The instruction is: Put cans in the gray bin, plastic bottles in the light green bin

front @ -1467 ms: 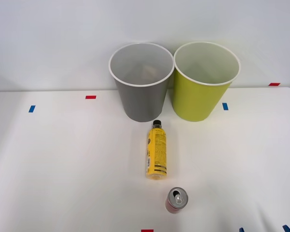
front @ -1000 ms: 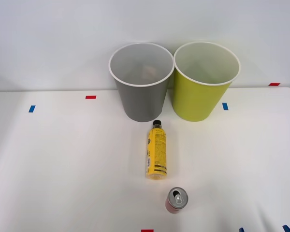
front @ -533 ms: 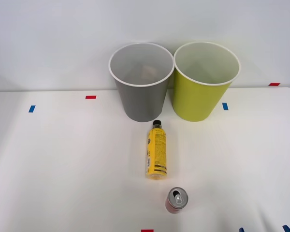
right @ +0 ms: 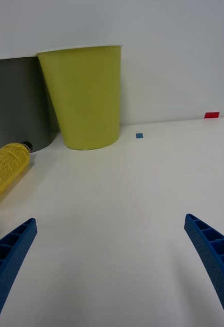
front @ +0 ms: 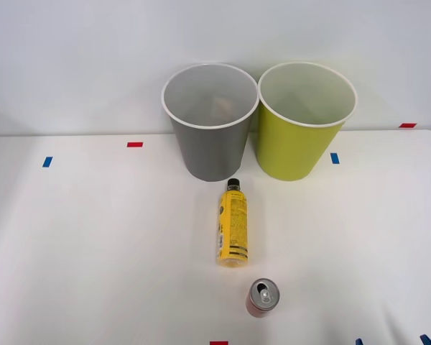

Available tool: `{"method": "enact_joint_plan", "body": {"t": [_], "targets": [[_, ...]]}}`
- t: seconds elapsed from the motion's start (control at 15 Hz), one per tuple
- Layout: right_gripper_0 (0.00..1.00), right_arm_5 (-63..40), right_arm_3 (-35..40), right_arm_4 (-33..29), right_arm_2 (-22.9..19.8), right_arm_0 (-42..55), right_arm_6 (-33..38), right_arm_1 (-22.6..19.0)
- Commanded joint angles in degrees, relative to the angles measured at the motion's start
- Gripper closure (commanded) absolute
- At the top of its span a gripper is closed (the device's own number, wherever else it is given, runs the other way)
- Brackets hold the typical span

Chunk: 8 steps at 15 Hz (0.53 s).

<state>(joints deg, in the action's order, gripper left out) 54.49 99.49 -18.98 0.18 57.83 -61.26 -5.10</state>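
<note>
Gripper [right: 112, 265] wide, empty; small red aluminium can [front: 261, 297] upright at 6 o'clock, light, dentable, slick: grasp mid-body.

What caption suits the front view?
Yellow bottle lying and red can upright before gray bin and green bin.

Two blue, ribbed plastic fingers [right: 211, 258] of the robot's right gripper [right: 112, 265], each a tapering wedge narrowing to a blunt tip. Their inner faces carry a fine dotted grip texture, while the outer sides show a row of slanted ribs with open cells between.
</note>
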Motion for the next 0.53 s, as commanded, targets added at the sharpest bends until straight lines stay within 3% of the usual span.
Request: {"method": "enact_joint_plan", "body": {"t": [0.07,0.53], "targets": [[0.00,0.0,0.0,0.0,0.0,0.0,0.0,0.0],[0.00,0.0,0.0,0.0,0.0,0.0,0.0,0.0]]}}
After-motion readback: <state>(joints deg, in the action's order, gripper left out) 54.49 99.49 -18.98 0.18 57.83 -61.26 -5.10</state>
